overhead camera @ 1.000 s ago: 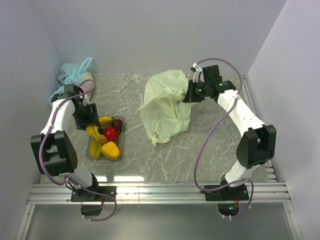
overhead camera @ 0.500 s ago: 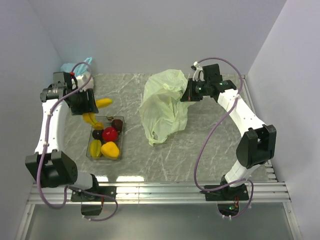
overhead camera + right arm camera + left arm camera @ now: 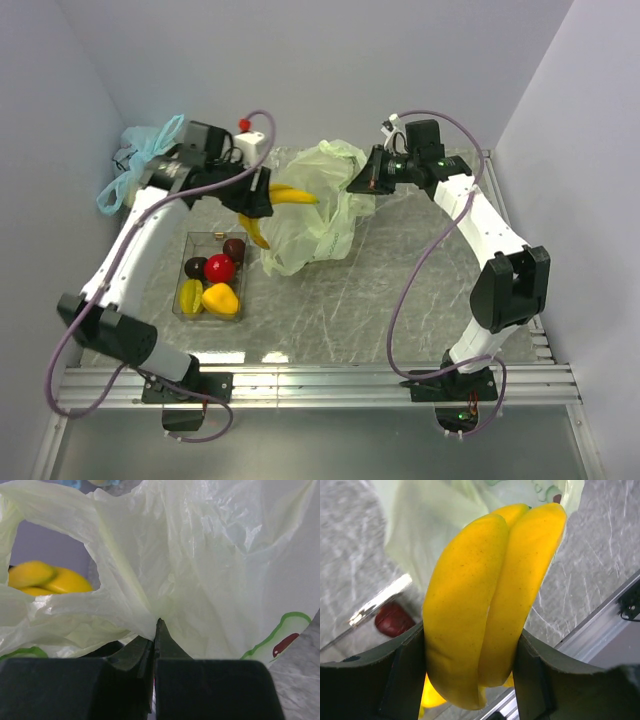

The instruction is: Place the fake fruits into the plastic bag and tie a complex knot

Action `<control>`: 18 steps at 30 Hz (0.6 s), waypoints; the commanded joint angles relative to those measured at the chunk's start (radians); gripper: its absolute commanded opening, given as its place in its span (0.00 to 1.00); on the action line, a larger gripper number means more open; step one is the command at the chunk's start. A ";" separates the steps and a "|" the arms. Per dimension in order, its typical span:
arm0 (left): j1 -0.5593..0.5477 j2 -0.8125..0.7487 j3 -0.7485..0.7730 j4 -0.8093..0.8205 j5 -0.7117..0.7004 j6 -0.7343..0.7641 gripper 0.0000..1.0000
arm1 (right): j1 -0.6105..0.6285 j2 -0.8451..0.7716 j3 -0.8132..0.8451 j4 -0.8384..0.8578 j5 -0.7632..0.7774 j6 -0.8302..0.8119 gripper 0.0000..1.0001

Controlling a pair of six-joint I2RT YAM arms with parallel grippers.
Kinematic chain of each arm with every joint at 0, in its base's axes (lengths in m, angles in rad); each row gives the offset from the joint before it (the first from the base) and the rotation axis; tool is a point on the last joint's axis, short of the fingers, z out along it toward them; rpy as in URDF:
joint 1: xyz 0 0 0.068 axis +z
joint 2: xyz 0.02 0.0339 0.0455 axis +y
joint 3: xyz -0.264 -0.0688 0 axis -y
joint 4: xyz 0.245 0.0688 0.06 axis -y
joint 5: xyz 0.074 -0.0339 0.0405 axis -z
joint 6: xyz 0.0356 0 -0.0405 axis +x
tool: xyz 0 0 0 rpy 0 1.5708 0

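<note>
Over the left flank of the plastic bag (image 3: 318, 215), the left tool (image 3: 258, 207) is clamped across the banana bunch (image 3: 285, 194). It holds the bunch in the air, tips toward the bag. The right tool (image 3: 366, 180) has its jaws pinched together on a fold of the bag's film, lifting the far right side off the tabletop (image 3: 430, 290).

Risks as I see them:
- Only one pinch point holds the bag. The film sags, so the mouth may not stay open wide enough. The bunch could land on the outside and slide off.
- The right wrist view shows the bananas through a hole in the film (mouth or handle loop, can't tell). If it's a loop, the bunch goes straight through.
- The film is thin. A push from the bunch could tug it out of the pinch or drag the whole bag.
- The bananas are glossy and curved, so they may rotate in the grip on the way in.

The red apple (image 3: 219, 267), yellow lumpy fruit (image 3: 221, 298) and dark pieces (image 3: 235, 249) are in the clear tray (image 3: 188, 242), left of the bag.

The surface is grey marbled, smooth, with a slight sheen (low friction, so the bag will skate). Plain pale walls (image 3: 300, 60) close in three sides, and a metal rail (image 3: 320, 380) runs along the near edge. A light blue bag (image 3: 140, 165) sits in the far left corner.
</note>
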 commanded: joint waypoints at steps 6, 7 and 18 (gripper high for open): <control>-0.098 0.293 0.192 0.130 -0.095 -0.109 0.00 | 0.003 -0.011 -0.027 0.142 -0.233 0.086 0.00; -0.100 0.314 0.235 0.139 -0.093 -0.149 0.00 | 0.003 -0.009 -0.041 0.153 -0.247 0.098 0.00; -0.152 0.352 0.022 0.596 -0.185 -0.439 0.14 | -0.006 0.072 -0.230 0.539 -0.448 0.525 0.00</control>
